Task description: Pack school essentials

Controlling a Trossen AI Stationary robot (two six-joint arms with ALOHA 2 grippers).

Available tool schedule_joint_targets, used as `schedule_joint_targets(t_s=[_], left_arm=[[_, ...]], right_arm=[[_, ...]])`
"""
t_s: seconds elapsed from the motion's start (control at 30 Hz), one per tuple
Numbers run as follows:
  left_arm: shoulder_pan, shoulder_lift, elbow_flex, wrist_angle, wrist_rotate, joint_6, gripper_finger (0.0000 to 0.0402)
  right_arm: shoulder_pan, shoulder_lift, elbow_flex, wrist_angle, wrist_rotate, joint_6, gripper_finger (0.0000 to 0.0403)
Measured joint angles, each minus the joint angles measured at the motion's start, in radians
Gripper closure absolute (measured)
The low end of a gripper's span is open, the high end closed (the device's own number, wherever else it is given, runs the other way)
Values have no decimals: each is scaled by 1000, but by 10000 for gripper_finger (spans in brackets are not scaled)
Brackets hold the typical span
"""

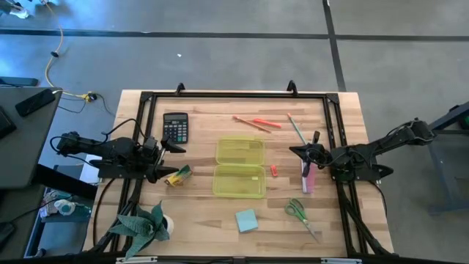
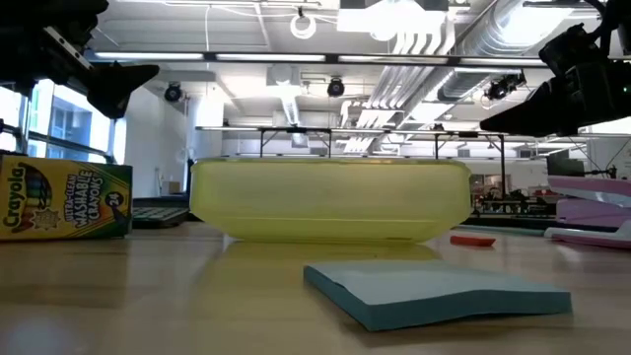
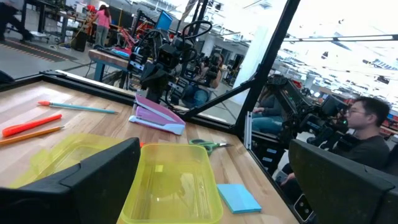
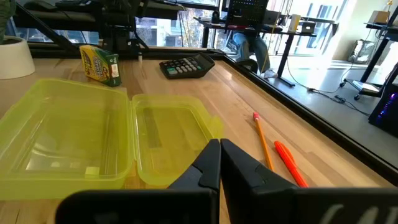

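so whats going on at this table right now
A two-armed robot is set up to pack school supplies into an open yellow-green case, which looks empty. Nothing is being held. The left claw hangs open near the crayon box; the right claw is shut, above the pink stapler. The scissors, sticky-note pad, orange pen, pencil and small red eraser lie loose around the case, with a calculator nearby.

A: What sits mid-tabletop [image 1: 198, 220]?
B: An open yellow case [image 1: 239, 168], lying flat, nothing inside.
A: And at the far left?
B: A black calculator [image 1: 175, 127]; a potted plant [image 1: 146, 226] stands at the near-left corner.
A: Beyond?
B: A seated person [image 3: 364, 134].
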Motion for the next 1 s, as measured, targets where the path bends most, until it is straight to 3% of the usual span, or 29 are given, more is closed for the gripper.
schedule_joint_targets(t_s=[1.0], left_arm=[[0,0,0,20,-17,0,3]], right_arm=[[0,0,0,0,0,0,403]])
